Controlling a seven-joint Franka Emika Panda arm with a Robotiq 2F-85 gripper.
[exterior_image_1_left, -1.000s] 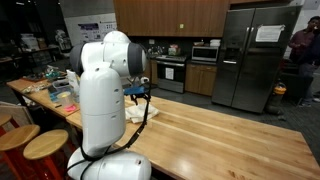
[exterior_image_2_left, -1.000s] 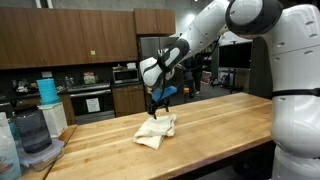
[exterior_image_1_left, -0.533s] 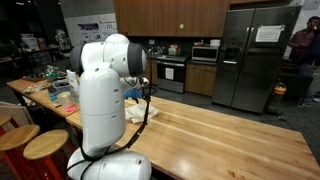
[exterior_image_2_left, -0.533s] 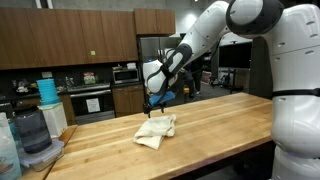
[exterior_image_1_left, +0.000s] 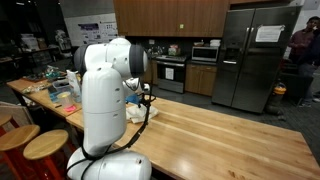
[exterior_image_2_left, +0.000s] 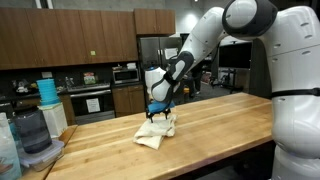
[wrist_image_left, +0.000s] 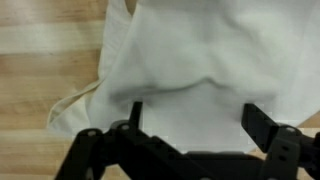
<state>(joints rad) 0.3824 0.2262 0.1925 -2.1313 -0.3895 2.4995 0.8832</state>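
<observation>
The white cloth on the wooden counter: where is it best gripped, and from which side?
Probably at the raised fold near the middle of the cloth, coming from straight above. It lies limp and rumpled on the counter, with no stiff edge to catch sideways, and the open gripper hangs over that fold.

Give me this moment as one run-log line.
gripper: open | position: low over white cloth | contact: cannot tell | cloth: rumpled, lying on wooden table
</observation>
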